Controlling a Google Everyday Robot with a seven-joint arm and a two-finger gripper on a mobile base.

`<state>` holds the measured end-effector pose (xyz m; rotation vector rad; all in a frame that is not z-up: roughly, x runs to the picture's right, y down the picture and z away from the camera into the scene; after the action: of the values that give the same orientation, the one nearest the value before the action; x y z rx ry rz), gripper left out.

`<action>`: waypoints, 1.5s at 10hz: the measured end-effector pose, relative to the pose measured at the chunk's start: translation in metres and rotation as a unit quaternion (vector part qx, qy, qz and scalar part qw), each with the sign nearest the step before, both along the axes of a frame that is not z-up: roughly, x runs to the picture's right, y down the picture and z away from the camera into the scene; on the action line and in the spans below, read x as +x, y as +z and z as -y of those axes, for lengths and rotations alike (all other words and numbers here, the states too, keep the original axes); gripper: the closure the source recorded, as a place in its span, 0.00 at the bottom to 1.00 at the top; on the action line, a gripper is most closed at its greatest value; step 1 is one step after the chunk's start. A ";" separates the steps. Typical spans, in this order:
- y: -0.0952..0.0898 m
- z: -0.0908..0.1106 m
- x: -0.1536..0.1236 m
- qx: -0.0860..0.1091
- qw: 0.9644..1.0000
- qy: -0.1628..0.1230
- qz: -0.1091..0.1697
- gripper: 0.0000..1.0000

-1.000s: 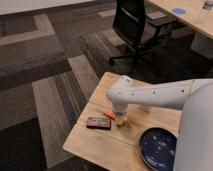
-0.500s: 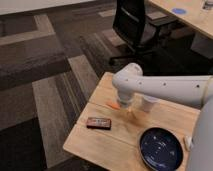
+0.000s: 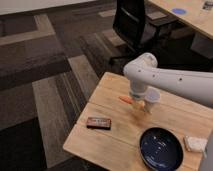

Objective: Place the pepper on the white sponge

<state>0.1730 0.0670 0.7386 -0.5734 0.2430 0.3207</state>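
The bench (image 3: 107,145) is pale wood with a visible grain and a squared front edge. On it sit a round, glossy dark blue plate (image 3: 161,148), a flat dark rectangular box (image 3: 98,122) with red markings, and a small translucent white cup (image 3: 152,95). The white sponge (image 3: 195,144) is a rough, off-white block lying just right of the plate, near the bench's right edge. The arm (image 3: 170,80) is smooth, rounded white plastic. It reaches in from the right and bends down at a bulbous elbow.

The pincer (image 3: 140,102) hangs well above the back half of the bench, just left of the cup. The pepper (image 3: 126,99), slim, orange-red and tapered, is held level and pokes out to the left of the pincer, right against it. The pincer is closed, pinching the pepper. Pepper and sponge are well apart, with the plate between them.

A second ago the pincer was down close to the box's right end; now it is farther back, by the cup, and the pepper shows beside it
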 end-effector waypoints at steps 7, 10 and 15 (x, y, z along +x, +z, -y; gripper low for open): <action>-0.034 -0.005 0.035 0.028 0.997 0.064 -0.019 1.00; -0.066 -0.031 0.078 0.028 0.993 0.111 -0.040 1.00; -0.102 -0.059 0.168 0.028 0.984 0.147 -0.095 1.00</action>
<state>0.3409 0.1260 0.6367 -0.5238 0.3337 0.6678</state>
